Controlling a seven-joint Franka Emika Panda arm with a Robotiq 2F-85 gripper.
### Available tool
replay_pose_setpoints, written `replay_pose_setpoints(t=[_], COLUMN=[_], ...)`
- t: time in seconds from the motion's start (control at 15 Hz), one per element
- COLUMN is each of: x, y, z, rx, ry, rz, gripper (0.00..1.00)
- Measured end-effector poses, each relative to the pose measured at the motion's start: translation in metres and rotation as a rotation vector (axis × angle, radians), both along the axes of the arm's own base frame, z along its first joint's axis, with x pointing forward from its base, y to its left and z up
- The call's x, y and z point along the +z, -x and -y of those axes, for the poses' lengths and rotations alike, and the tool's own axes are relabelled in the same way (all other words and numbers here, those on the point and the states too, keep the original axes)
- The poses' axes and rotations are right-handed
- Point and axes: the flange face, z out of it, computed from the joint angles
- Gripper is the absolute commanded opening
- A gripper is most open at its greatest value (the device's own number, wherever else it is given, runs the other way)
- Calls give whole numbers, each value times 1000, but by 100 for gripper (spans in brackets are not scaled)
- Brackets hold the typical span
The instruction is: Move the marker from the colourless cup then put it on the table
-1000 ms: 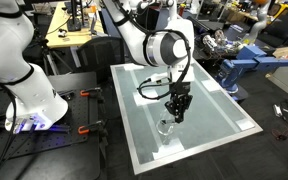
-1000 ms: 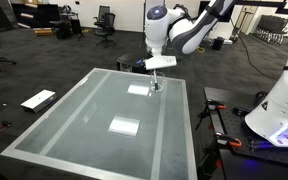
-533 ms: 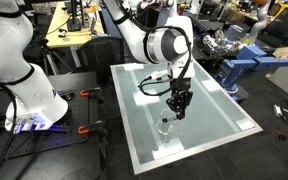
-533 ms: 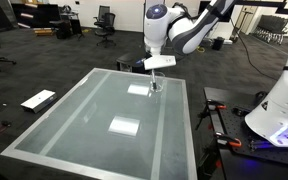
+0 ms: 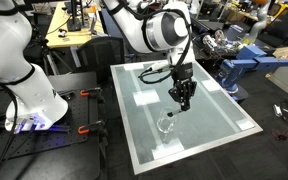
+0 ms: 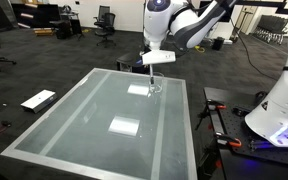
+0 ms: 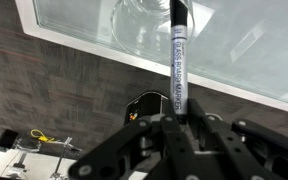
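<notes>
My gripper (image 5: pixel 183 98) is shut on the marker (image 7: pixel 177 60), a thin stick with a dark cap and a grey printed barrel that sticks out from between the fingers (image 7: pixel 174 120). I hold it above the table (image 5: pixel 216 118). The colourless cup (image 5: pixel 165 125) stands on the table just below and beside the gripper. In the wrist view the cup (image 7: pixel 144 22) shows as a clear round shape behind the marker's tip, and the tip looks lifted out of it. The gripper (image 6: pixel 150 61) also shows over the far part of the table (image 6: pixel 74 120).
White reflections of lights show on the tabletop. The white robot base (image 5: pixel 19 70) stands beside the table, with red-handled clamps (image 5: pixel 84 130) on its black bench. Cluttered desks and chairs (image 5: pixel 234 45) stand beyond the table's edges.
The gripper has risen with the marker, away from the cup. The cup has stayed in place on the table.
</notes>
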Motion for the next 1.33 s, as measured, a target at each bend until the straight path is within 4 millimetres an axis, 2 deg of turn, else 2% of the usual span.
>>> replay_pose_setpoints(t=[0.2, 0.53, 0.73, 0.93, 1.33], x=[23, 73, 98, 108, 112], y=[6, 22, 24, 19, 5], z=[-8, -22, -32, -45, -77], rx=[-18, -43, -21, 39, 214], ry=[29, 71, 60, 6, -133], rz=[17, 63, 110, 125, 74], gripper=[5, 5, 5, 5, 5])
